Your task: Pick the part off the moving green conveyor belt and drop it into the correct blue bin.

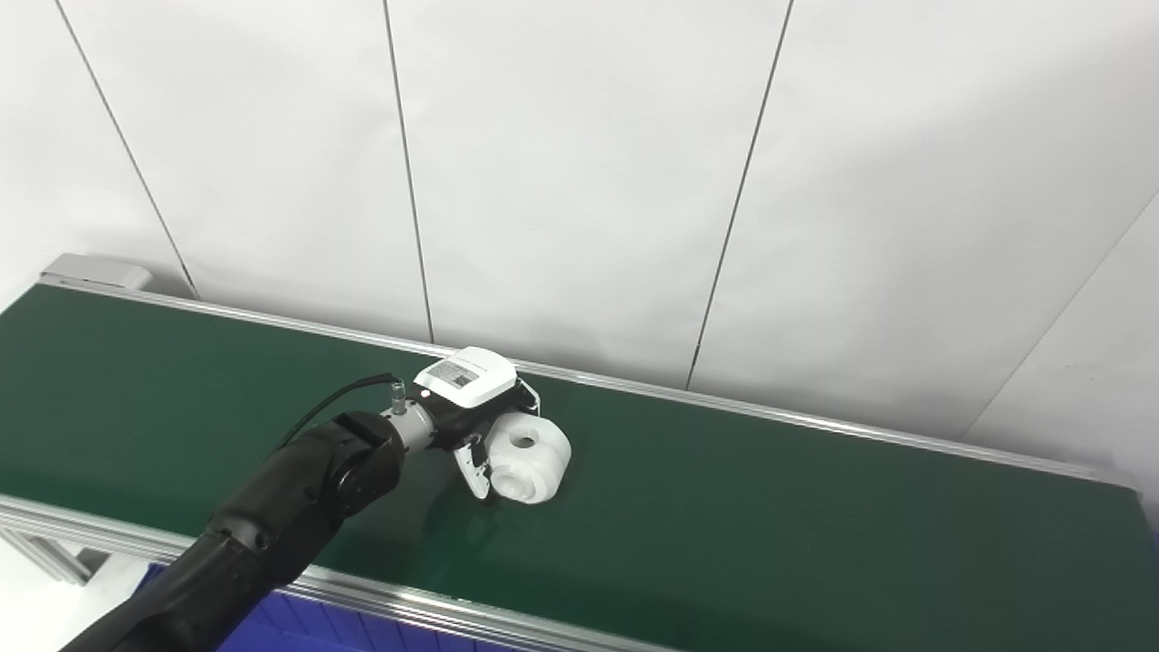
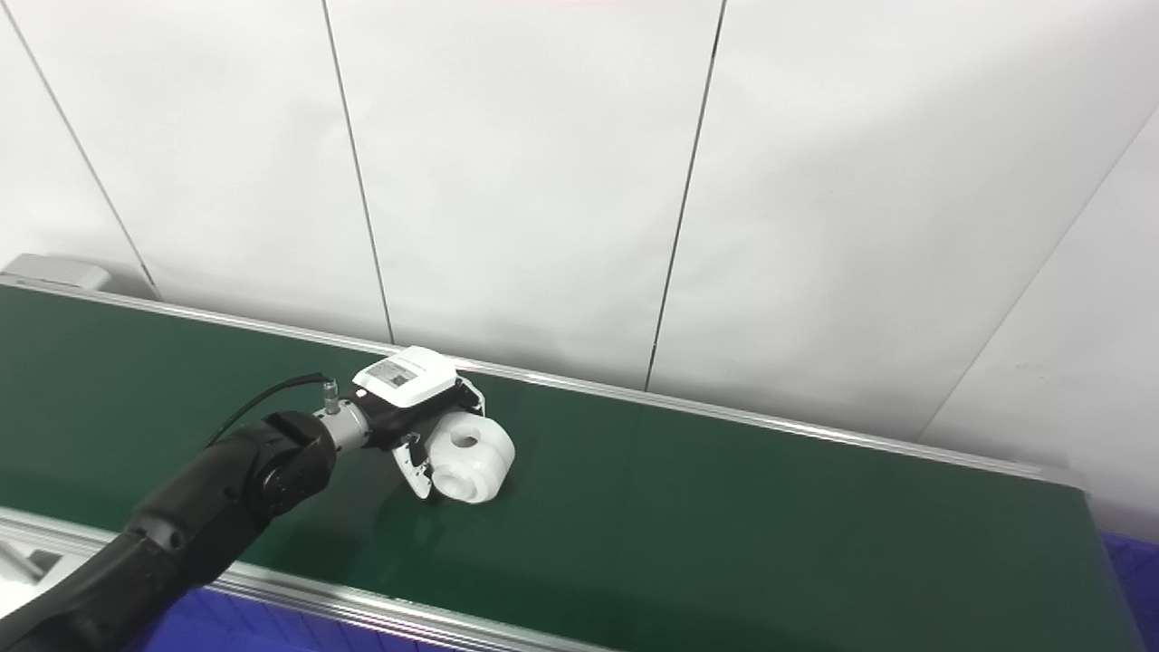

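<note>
My fingers point(image 1: 477, 471) curl down around the near-left side of the white plastic part point(image 1: 530, 462), one of them visibly pressed along its lower left edge, so my left hand point(image 1: 471, 407) looks to be grasping it, though the fingers on the far side are hidden behind the part and I cannot tell how firmly it is held. The part is a chunky rounded piece with a round hole in its upper face and a stepped round boss sticking out toward the front; it sits on the green conveyor belt point(image 1: 770, 507), roughly midway between the near and far rails, and I cannot tell whether it has left the surface. The white cover with a printed label on the back of my hand hides my palm. A black cable point(image 1: 330, 403) loops from my wrist back over my black forearm point(image 1: 272, 525), which comes in from the lower left and crosses the near aluminium rail point(image 1: 426, 602). Nothing else lies on the belt around the part. Below the near rail a strip of blue bin point(image 1: 308, 625) shows, cut off by the frame edge, its contents out of sight; in the right eye view another sliver of blue point(image 2: 1132, 561) appears past the belt's right end. Behind the far rail stands a white panelled wall point(image 1: 579, 181). My right hand is out of view.
</note>
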You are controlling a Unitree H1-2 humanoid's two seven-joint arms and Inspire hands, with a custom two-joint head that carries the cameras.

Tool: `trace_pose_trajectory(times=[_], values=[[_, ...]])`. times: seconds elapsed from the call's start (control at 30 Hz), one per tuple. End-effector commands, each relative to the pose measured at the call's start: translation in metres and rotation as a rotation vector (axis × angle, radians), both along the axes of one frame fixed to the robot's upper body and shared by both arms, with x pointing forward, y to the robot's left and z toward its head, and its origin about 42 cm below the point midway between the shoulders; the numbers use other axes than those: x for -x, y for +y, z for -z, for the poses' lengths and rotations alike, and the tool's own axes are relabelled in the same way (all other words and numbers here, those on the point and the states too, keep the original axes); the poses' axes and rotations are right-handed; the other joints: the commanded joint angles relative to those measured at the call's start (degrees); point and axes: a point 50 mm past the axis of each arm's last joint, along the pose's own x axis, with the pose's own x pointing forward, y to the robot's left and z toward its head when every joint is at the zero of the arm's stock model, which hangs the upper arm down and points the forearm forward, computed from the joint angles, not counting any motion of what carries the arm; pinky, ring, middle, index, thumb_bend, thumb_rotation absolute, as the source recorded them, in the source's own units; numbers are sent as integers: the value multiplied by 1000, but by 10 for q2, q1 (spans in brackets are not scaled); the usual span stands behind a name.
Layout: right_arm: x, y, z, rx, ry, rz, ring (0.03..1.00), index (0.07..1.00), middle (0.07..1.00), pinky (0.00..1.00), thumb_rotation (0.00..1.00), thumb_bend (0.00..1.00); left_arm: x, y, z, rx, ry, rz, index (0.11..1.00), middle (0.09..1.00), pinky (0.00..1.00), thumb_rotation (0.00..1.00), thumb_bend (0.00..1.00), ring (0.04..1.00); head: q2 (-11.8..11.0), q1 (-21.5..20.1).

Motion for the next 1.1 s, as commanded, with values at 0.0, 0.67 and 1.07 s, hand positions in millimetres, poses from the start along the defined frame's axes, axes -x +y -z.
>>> trace_pose_trajectory(times=[0.0, 0.67, 1.07], values=[[-1, 3, -13, -27, -81, 14, 999, 1000, 1000, 1000, 980, 724, -7, -3, -20, 42, -56, 0, 483, 694, 684, 50, 523, 719, 0, 2], [-11, -8, -44, -31, -100, 3, 1000, 1000, 1000, 1000, 1000, 732, 88, 17, -111, 249, -209, 20, 481, 653, 708, 48, 523, 730, 102, 91], [-18, -26, -59, -83, -101, 11, 1000, 1000, 1000, 1000, 1000, 752, 175, 30, -92, 250, -110, -105, 482, 649, 694, 47, 521, 719, 152, 210]])
